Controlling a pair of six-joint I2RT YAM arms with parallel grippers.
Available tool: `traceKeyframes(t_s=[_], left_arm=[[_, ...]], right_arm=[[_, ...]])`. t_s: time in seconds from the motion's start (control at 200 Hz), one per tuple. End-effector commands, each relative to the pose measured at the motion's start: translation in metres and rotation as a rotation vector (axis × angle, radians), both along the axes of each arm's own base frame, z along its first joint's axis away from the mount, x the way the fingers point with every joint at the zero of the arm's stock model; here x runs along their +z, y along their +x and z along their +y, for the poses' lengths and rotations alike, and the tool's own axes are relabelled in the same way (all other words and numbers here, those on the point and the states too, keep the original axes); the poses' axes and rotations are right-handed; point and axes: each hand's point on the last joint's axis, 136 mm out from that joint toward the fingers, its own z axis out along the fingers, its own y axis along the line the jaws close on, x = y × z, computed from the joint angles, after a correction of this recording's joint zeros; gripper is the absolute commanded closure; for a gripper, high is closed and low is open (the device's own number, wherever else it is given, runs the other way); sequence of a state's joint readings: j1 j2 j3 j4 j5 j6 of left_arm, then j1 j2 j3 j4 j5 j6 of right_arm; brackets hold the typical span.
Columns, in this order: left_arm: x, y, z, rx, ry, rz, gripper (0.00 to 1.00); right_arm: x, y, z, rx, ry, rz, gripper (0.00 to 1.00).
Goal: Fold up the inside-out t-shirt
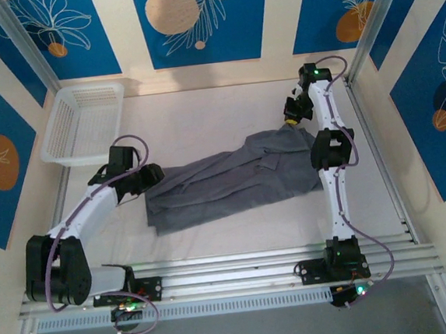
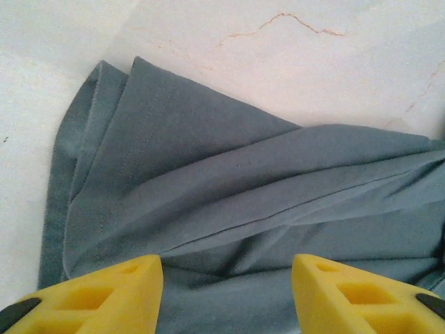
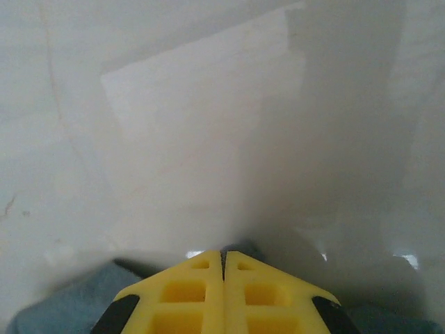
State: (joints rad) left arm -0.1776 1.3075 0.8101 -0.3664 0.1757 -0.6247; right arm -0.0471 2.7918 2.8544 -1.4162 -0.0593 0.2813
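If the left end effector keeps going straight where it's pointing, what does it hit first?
The grey t-shirt: the left end effector points onto its folded cloth, fingers open; depth is unclear.

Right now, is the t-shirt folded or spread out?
Neither cleanly: the grey t-shirt lies bunched in loose, overlapping layers across the table, uneven edges showing, not a neat fold.

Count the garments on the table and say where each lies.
1. The grey t-shirt lies crumpled across the middle of the table; anything under its folds would be hidden.
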Motion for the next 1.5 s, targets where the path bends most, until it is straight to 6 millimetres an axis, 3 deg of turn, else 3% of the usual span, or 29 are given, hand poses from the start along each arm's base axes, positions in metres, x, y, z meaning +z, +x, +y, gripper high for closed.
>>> traceKeyframes(t_s=[0.0,0.135,0.215,0.295,0.375,0.445,0.535,0.625,0.785,0.895,0.99,1.08,1.205,1.345,1.435,1.49], left_arm=[[-0.007,0.003,0.005,-0.001,0.052,0.021,0.49],[-0.007,0.004,-0.001,-0.014,0.024,0.018,0.49],[0.001,0.008,-0.001,-0.016,0.019,-0.011,0.48],[0.007,0.011,-0.002,-0.024,0.025,-0.033,0.48],[0.005,0.012,-0.001,-0.031,0.028,-0.035,0.48],[-0.001,0.01,-0.004,-0.041,0.017,-0.024,0.48],[-0.007,0.009,-0.008,-0.057,0.002,-0.007,0.48],[-0.006,0.009,-0.008,-0.063,0.002,-0.006,0.48],[0.0,0.01,-0.008,-0.069,0.007,-0.022,0.47],[0.006,0.011,-0.015,-0.08,-0.03,-0.036,0.47],[0.008,0.009,-0.027,-0.105,-0.063,-0.036,0.46],[0.004,0.003,-0.036,-0.123,-0.049,-0.009,0.48],[-0.001,-0.004,-0.037,-0.12,-0.03,0.008,0.5],[-0.007,-0.002,-0.036,-0.122,-0.017,0.029,0.5],[-0.008,-0.001,-0.037,-0.122,-0.016,0.04,0.5],[-0.008,-0.002,-0.037,-0.118,-0.017,0.037,0.5]], right_arm=[[0.071,-0.006,0.005,0.03,0.093,-0.101,1.0],[0.123,-0.029,-0.017,0.021,0.089,-0.15,1.0],[0.15,-0.054,-0.027,0.011,0.1,-0.173,1.0],[0.162,-0.085,-0.031,-0.011,0.111,-0.19,1.0],[0.153,-0.118,-0.026,-0.032,0.107,-0.202,1.0],[0.13,-0.146,-0.013,-0.062,0.165,-0.2,1.0],[0.1,-0.175,0.003,-0.131,0.255,-0.192,0.75],[0.081,-0.196,-0.002,-0.212,0.24,-0.192,0.57],[0.109,-0.185,0.003,-0.178,0.194,-0.261,0.5],[0.11,-0.162,0.029,-0.083,0.145,-0.276,0.49],[0.096,-0.141,0.057,-0.025,0.159,-0.267,0.49],[0.069,-0.126,0.06,-0.031,0.128,-0.218,0.5],[0.035,-0.126,0.058,-0.013,0.002,-0.127,0.47],[0.013,-0.125,0.078,0.01,0.008,-0.075,0.46],[0.005,-0.124,0.077,-0.006,-0.034,-0.052,0.56],[0.007,-0.123,0.078,-0.007,-0.038,-0.068,0.72]])
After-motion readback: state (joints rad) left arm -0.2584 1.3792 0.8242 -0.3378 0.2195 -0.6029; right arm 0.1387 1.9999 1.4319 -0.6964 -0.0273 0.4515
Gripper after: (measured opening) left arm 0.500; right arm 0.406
